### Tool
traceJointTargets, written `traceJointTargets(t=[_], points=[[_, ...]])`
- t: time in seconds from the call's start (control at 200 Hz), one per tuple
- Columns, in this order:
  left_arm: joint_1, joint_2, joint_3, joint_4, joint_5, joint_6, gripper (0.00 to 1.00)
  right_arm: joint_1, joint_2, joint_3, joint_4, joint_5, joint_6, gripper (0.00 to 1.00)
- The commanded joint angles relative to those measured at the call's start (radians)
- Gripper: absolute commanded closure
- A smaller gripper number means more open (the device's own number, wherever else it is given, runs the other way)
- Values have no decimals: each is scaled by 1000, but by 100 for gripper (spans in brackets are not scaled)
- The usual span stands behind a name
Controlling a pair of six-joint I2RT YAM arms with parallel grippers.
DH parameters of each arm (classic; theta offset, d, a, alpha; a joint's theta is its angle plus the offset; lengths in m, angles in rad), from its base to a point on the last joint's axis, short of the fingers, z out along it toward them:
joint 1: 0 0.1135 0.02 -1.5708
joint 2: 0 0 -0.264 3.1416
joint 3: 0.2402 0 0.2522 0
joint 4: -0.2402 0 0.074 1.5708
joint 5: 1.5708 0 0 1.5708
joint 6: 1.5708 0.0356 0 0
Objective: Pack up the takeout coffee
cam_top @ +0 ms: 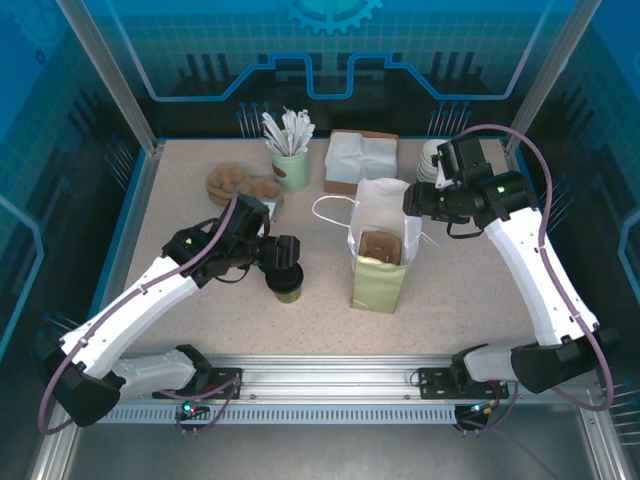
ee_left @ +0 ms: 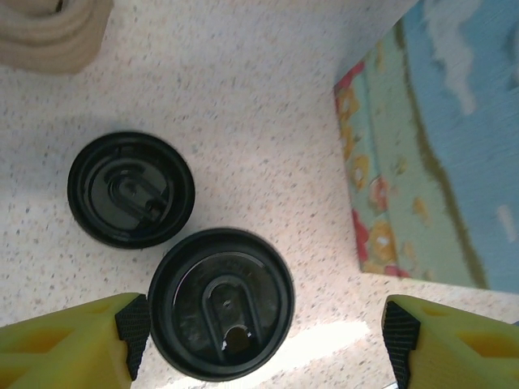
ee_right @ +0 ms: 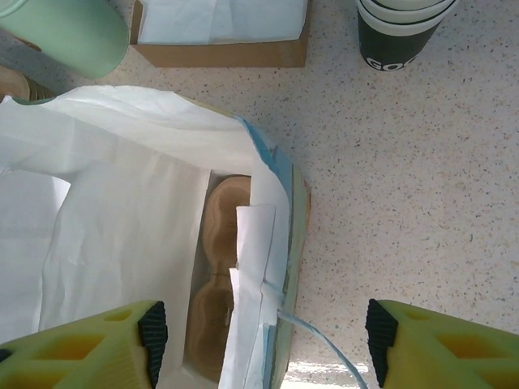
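Left wrist view, left gripper (ee_left: 265, 340) jaws apart, above the takeout coffee (ee_left: 220, 304) upright on the table (ee_left: 268, 97), a black lid (ee_left: 130, 189) just beside it, right gripper (ee_right: 264, 340) spread wide above the open paper bag (ee_right: 122, 203).

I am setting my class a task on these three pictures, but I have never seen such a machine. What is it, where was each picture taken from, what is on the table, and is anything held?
It is a robot: a left arm and a right arm bolted to a table. One camera looks down from above; one sits on each wrist. The left end effector is open above the takeout coffee, beside a loose black lid. The right end effector is open above the paper bag, which has a brown carrier inside. Also there: a stack of cups, a napkin box, a mint cup of white sticks. Nothing is gripped.
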Motion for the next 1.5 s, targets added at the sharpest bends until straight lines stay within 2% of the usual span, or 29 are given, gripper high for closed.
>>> traceJointTargets(t=[0.0,0.1,0.295,0.525,0.69,0.936,1.491], points=[[-18,-37,-57,13,-33,-7,22,13,-22,39,-32,5,-24,32],[-53,-50,-105,29,-89,-15,22,14,-33,39,-29,-3,-24,31],[-129,-54,-179,74,-185,-49,13,14,-64,-4,-1,-20,-28,31],[-163,-11,-201,77,-221,-87,9,13,-76,-23,8,-30,-34,31],[-169,20,-187,61,-240,-105,11,12,-73,-38,21,-41,-36,31],[-173,58,-163,53,-239,-107,19,12,-60,-39,23,-47,-39,31],[-181,138,-130,34,-256,-120,20,11,-57,-51,19,-56,-48,30]])
